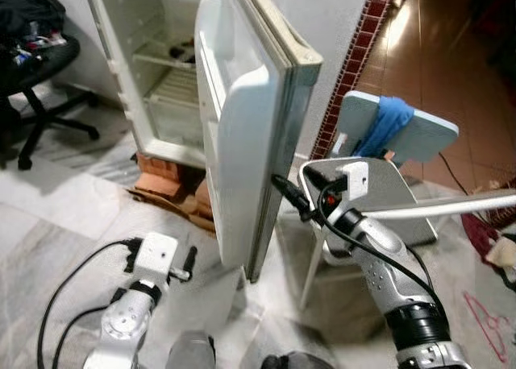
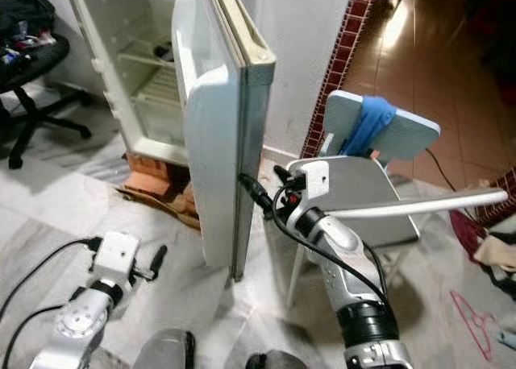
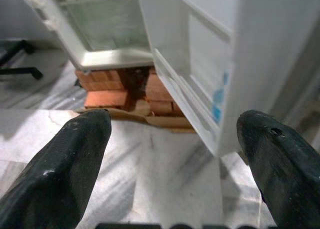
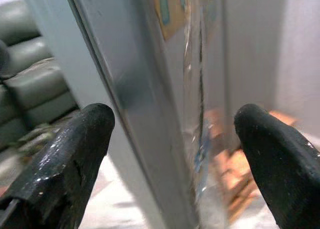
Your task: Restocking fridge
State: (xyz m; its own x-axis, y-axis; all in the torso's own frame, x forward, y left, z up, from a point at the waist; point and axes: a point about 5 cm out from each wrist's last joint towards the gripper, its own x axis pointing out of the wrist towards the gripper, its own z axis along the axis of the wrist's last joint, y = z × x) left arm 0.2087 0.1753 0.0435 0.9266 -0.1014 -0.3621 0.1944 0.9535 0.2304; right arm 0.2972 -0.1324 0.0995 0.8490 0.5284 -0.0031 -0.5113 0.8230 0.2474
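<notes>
Low on the left, the left tool (image 3: 172, 154) hangs with its two black fingers (image 3: 65, 164) spread wide and nothing between them. Its silver arm is bent up from the bottom of the head views, wrist cocked forward, black cables looping off behind it. Ahead of this tool lies pale marble floor (image 1: 72, 224), and beyond that the bottom edge of the fridge (image 1: 153, 79), which stands on a stack of red bricks (image 3: 107, 89) with flattened cardboard under them. The cabinet is open, its wire shelves showing. To this tool's far side, the lower corner of the fridge door (image 1: 246, 135) hangs just above the floor.

Moving right, the door stands swung out, edge-on to the robot. The right tool (image 4: 172, 154) reaches it with the arm stretched forward and up, fingers parted wide and pointing at the door, both fingers (image 4: 65, 164) on its outer side. Whether either finger touches the door I cannot tell. A blue and orange sticker on the door is too blurred to read.

Behind the right arm stands a grey chair (image 1: 403, 192) with a blue cloth (image 1: 387, 123) over its back.
</notes>
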